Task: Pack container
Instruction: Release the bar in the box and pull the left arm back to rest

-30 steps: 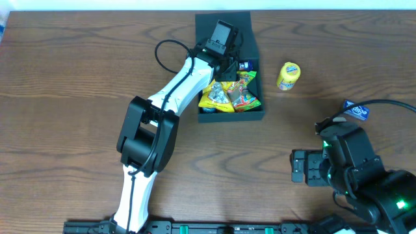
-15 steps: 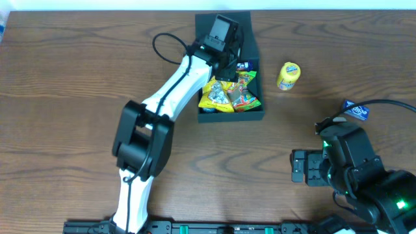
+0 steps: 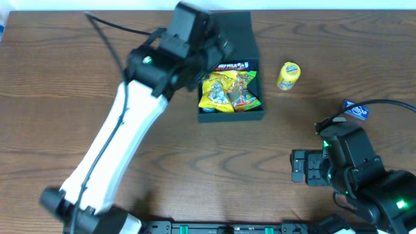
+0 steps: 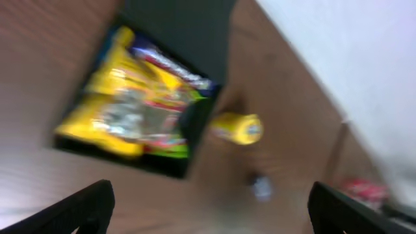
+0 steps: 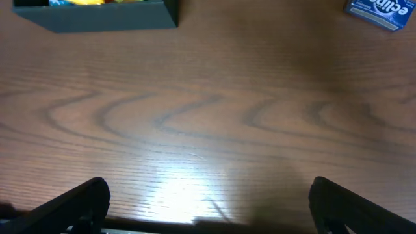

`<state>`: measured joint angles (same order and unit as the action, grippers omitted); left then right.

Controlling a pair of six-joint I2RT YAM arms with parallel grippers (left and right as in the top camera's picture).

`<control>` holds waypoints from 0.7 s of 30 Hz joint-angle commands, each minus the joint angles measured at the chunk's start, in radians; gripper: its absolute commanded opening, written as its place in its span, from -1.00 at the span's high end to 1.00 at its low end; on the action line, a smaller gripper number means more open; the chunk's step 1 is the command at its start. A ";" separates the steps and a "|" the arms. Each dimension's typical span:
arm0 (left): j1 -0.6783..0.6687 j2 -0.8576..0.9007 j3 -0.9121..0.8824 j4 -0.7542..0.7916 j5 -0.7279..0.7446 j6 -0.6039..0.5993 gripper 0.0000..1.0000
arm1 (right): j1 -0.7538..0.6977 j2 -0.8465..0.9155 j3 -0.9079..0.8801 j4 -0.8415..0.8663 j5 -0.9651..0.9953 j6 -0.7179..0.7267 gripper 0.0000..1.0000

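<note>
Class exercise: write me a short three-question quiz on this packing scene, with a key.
1. True or false: the yellow canister lies inside the container.
2. The blue packet lies: A. on the container's lid; B. on the table, on the robot's right side; C. among the snacks in the container.
3. Fill in: the left end effector and the right end effector both stand ____.
Key: 1 false; 2 B; 3 open.

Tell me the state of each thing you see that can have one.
container, lid open, snack packets inside
yellow tube, standing upright, unpacked
blue gum pack, lying flat, unpacked
left hand, open, empty
right hand, open, empty
</note>
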<state>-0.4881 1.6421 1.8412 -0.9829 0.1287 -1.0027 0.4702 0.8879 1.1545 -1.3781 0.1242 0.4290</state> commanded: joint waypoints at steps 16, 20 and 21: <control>0.003 -0.445 -0.013 -0.544 -0.343 0.850 -0.91 | 0.008 -0.005 0.001 -0.059 0.002 0.008 -0.98; 0.003 -0.591 -0.163 -0.500 -0.257 0.937 -0.91 | 0.008 -0.004 0.001 -0.052 0.000 0.008 -0.98; 0.003 -0.625 -0.219 -0.480 -0.249 0.936 -0.91 | 0.008 -0.004 0.001 -0.025 0.014 0.007 -0.98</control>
<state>-0.4881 1.0576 1.7092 -1.4803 -0.1604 -0.1284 0.4702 0.8879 1.1534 -1.4235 0.1242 0.4290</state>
